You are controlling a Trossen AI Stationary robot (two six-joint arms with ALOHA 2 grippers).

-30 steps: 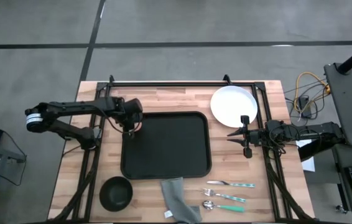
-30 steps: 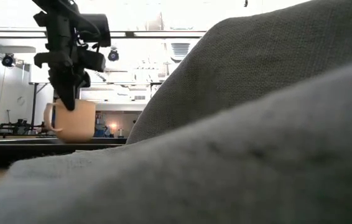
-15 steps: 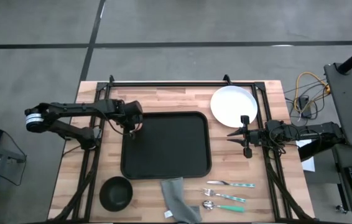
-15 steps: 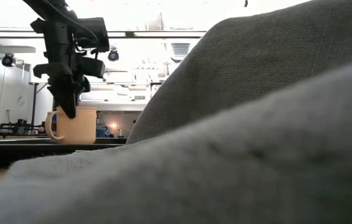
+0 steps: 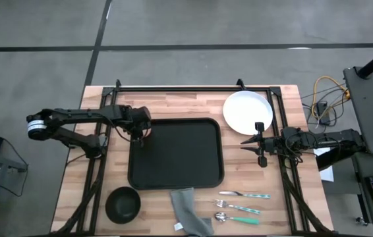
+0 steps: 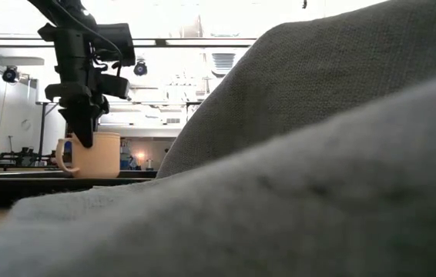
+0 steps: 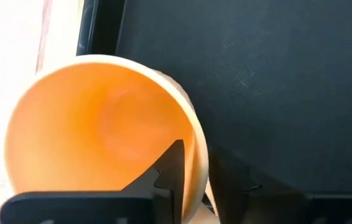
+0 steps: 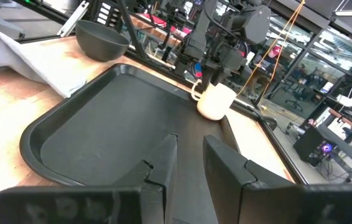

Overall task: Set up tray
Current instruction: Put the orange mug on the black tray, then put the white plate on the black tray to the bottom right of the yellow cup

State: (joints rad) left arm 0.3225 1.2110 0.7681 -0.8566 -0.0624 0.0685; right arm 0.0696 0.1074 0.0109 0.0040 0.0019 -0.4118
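the grey cloth lies at the front of the table. past it the black tray lies mid-table, and the orange mug has come down to stand in its far left corner. the left gripper is starting to open around the rim; the right gripper waits, barely parted. letting go looks under way.
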